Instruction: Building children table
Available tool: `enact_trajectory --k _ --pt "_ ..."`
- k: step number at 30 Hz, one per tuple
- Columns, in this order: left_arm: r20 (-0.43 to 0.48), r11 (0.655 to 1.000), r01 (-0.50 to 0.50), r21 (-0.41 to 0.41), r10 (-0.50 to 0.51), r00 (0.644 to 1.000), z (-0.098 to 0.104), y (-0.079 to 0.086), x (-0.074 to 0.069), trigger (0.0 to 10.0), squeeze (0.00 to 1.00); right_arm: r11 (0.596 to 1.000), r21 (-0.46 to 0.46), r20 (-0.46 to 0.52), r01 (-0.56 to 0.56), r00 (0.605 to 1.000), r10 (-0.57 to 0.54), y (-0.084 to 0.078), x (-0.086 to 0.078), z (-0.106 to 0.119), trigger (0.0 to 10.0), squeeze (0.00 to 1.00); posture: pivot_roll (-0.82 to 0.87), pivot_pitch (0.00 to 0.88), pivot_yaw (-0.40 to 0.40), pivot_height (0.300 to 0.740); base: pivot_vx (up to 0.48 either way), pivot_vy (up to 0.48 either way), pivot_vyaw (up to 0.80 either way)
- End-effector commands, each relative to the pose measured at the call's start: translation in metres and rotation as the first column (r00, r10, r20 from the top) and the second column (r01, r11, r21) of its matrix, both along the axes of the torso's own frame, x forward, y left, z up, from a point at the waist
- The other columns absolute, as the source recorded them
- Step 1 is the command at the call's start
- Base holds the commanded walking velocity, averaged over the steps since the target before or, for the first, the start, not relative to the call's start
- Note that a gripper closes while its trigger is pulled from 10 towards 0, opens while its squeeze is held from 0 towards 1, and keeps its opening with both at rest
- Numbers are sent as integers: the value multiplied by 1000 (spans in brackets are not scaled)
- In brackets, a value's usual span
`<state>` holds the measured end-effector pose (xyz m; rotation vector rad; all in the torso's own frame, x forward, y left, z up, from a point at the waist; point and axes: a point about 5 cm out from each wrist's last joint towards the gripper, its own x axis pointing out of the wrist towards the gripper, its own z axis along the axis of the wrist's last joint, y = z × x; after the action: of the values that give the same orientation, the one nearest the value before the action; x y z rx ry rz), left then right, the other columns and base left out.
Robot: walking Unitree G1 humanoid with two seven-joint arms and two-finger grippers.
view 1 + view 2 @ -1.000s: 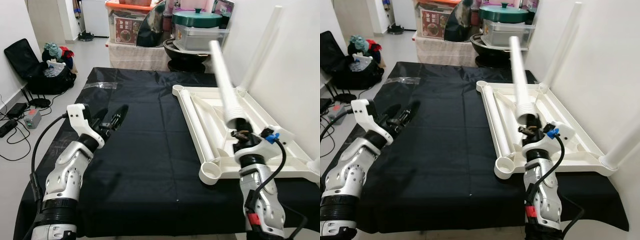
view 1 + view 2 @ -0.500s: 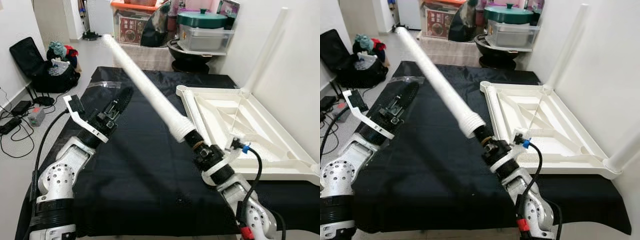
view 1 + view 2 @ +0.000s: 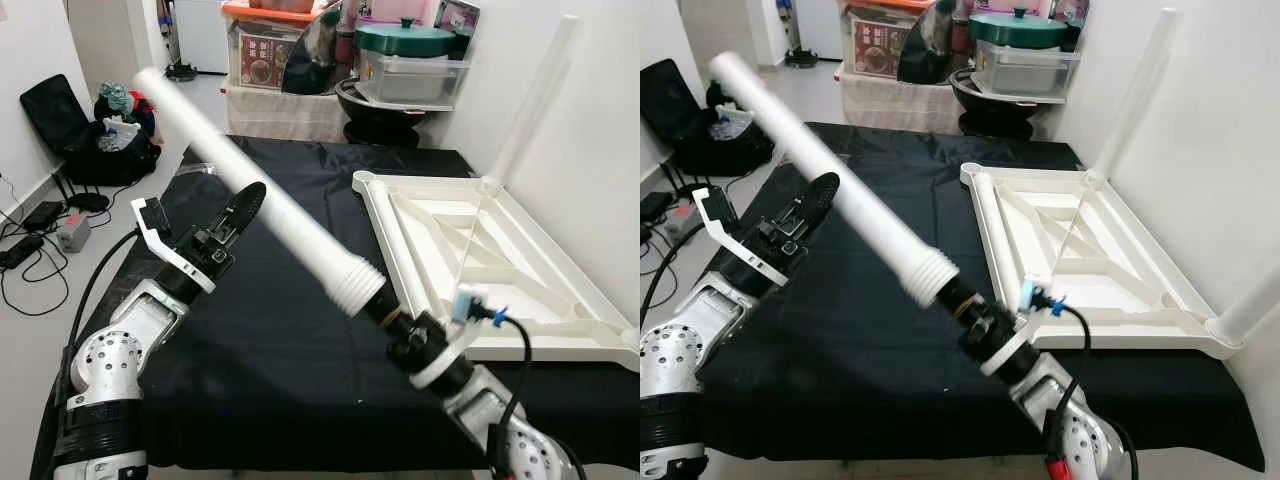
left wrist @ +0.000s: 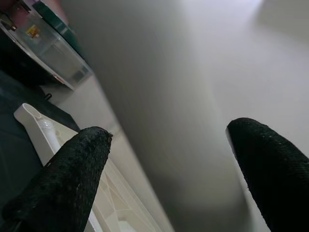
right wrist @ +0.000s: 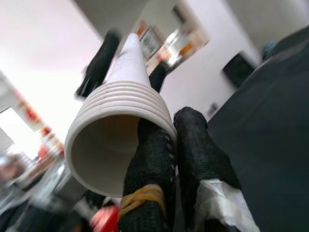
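A long white table leg [image 3: 255,195] slants over the black-covered work surface [image 3: 280,370], its ribbed end low and its far end high toward the left. My right gripper [image 3: 388,315] is shut on that ribbed end [image 5: 120,130], fingers [image 5: 149,164] pressed against the rim. My left gripper [image 3: 245,200] hovers open just beside the leg's middle; in the left wrist view the pale leg runs blurred between its spread fingers [image 4: 77,183]. The upturned white tabletop [image 3: 480,250] lies at the right, with one leg [image 3: 530,100] standing at its far corner and another [image 3: 632,340] at the near right corner.
Storage boxes and a green-lidded pot [image 3: 405,40] are stacked behind the work surface. A black bag [image 3: 70,130] and cables [image 3: 25,250] lie on the floor at the left. A white wall [image 3: 600,150] runs close along the right side of the tabletop.
My right gripper has swung the leg from upright over the tabletop down and to the left, so it now crosses by the left gripper. The left gripper has risen slightly.
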<state>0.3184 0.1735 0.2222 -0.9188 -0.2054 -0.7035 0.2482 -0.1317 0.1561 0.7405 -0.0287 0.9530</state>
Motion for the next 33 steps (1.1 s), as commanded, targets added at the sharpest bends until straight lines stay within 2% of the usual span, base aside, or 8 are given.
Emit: enact_trajectory --k 1,9,10,14,25,30,31,33 --pt "-28 1000 4 -3 -5 1000 -4 1 0 10000 0 999 -4 36 -44 998 44 0 -5 5 0 0 50 0 -87 740 0 0 0" --pt "-15 1000 9 -11 -9 1000 0 2 -1 10000 0 996 -76 33 -57 998 59 -1 -5 -1 0 0 51 0 -92 740 0 0 0" --pt "3 1000 15 -24 -15 1000 3 2 -3 0 0 994 -103 28 -29 999 32 -3 -1 -3 0 0 52 0 -93 740 0 0 0" --pt "28 1000 -12 -23 13 1000 6 5 -6 0 0 987 -150 23 55 998 -52 -9 9 -7 0 0 57 0 -95 740 0 0 0" --pt "52 1000 -3 4 3 999 10 3 -7 0 0 981 -180 30 76 997 -72 -11 11 -7 0 0 58 0 -92 740 0 0 0" --pt "84 999 0 43 -3 996 13 1 -9 0 0 959 -263 74 107 993 -90 -14 15 -5 0 0 58 0 -91 740 0 0 0" --pt "87 999 2 47 -7 996 14 0 -9 0 0 960 -263 90 99 993 -78 -14 15 -2 10000 945 58 0 -91 740 0 0 0" --pt "86 999 4 51 -8 996 15 -1 -9 0 0 959 -269 95 85 994 -61 -14 15 0 10000 1000 58 0 -91 740 0 0 0"
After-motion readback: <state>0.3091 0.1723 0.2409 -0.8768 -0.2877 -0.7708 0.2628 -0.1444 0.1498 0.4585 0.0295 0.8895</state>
